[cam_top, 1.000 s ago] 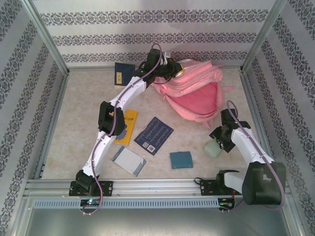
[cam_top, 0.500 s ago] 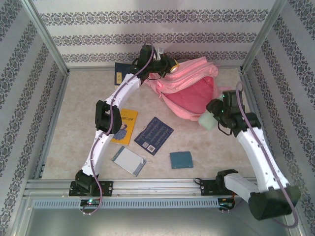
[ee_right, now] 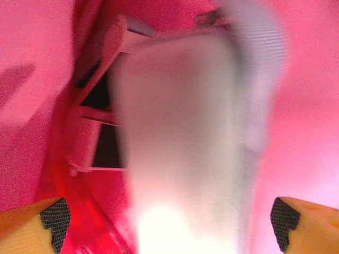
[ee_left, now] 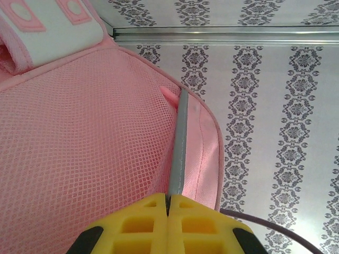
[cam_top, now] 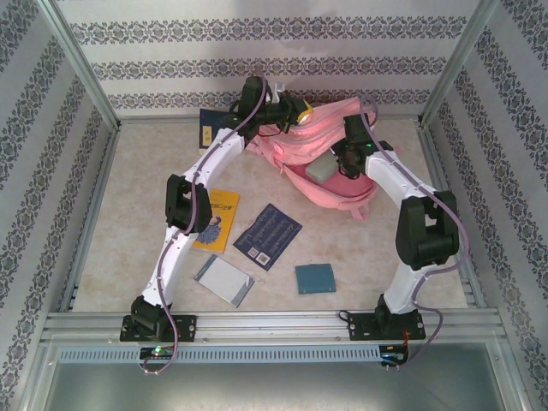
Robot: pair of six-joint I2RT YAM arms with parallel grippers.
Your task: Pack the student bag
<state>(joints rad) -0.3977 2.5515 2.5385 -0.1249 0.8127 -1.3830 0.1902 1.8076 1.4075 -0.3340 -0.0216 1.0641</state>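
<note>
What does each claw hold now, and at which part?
The left claw grips the student bag by its grey edge strip. The right claw stands open, holding nothing.

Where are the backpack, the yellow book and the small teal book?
backpack (cam_top: 336, 188), top view, on its open pink inside.
yellow book (cam_top: 225, 214), top view, on the uncovered part of its cover.
small teal book (cam_top: 315, 278), top view, on the middle of its cover.

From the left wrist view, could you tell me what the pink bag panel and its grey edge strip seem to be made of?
Student bag panel: pink mesh fabric, matte, with a grid of small holes. Grey strip: probably woven tape or zip edging, dull; seen edge-on, so uncertain.
</note>
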